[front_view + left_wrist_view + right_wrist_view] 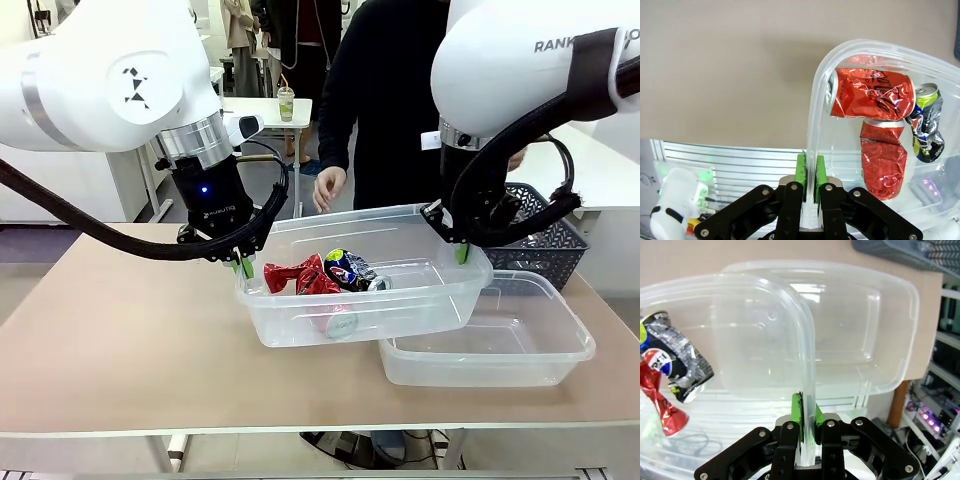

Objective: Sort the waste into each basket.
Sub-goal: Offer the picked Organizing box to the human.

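Note:
A clear basket (420, 305) is held up off the table, tilted, over a second clear basket (520, 350) that rests on the table. My left gripper (240, 262) is shut on its left rim (810, 150). At the opposite end my right gripper (462, 252) is shut on the right rim (807, 390). Inside the lifted basket lie crushed red cans (867, 95) and a dark blue crushed can (350, 270), the latter also showing as the crushed can (680, 370) in the right wrist view. The lower basket (865, 330) looks empty.
A dark mesh basket (545, 235) stands behind at the right. A person in black stands at the far side, one hand (328, 188) hanging near the table edge. A drink cup (286, 102) sits on a far table.

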Available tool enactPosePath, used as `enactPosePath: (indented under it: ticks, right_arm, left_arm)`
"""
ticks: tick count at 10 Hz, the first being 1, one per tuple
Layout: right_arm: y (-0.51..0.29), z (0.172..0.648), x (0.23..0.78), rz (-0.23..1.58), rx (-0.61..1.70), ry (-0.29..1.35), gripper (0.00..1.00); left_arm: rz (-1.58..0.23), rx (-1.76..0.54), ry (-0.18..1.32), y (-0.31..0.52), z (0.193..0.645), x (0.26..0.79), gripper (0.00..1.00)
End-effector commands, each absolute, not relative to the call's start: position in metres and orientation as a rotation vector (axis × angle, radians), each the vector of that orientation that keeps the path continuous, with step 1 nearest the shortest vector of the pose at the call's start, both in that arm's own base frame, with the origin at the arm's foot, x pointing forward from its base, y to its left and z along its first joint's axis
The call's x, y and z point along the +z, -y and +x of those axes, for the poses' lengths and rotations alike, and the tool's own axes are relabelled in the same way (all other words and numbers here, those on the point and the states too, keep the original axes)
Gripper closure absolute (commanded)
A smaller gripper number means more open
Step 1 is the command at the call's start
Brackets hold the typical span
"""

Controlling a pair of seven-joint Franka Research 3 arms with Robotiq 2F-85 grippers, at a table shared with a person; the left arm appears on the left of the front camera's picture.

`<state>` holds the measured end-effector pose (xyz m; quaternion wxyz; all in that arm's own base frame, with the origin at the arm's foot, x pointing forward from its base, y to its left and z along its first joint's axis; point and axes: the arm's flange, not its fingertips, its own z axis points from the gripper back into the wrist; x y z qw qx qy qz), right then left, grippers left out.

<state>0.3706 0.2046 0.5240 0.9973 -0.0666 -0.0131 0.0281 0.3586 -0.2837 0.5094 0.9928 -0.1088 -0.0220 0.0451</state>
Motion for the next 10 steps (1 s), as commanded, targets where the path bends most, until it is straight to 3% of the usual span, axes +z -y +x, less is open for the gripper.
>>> enactPosePath:
  ticks: [1,3,6,8,10]
  right_arm:
    - [-0.206,0.372,0.527,-0.147,0.064,0.016,0.95]
    - [-0.205,0.371,0.524,-0.133,0.056,0.026,0.95]
    - [-0.235,0.479,0.536,-0.116,0.114,0.012,0.95]
    - [-0.248,0.526,0.526,-0.119,0.077,-0.016,0.95]
    - [-0.259,0.538,0.513,-0.123,0.077,-0.017,0.95]
  left_arm:
    - [-0.226,0.089,0.057,0.279,0.357,0.513,0.91]
    - [-0.218,0.090,0.044,0.284,0.359,0.509,0.91]
    - [-0.140,0.160,0.130,0.284,0.461,0.541,0.91]
    - [-0.155,0.275,0.194,0.277,0.493,0.536,0.91]
    - [-0.191,0.342,0.250,0.267,0.505,0.534,0.91]
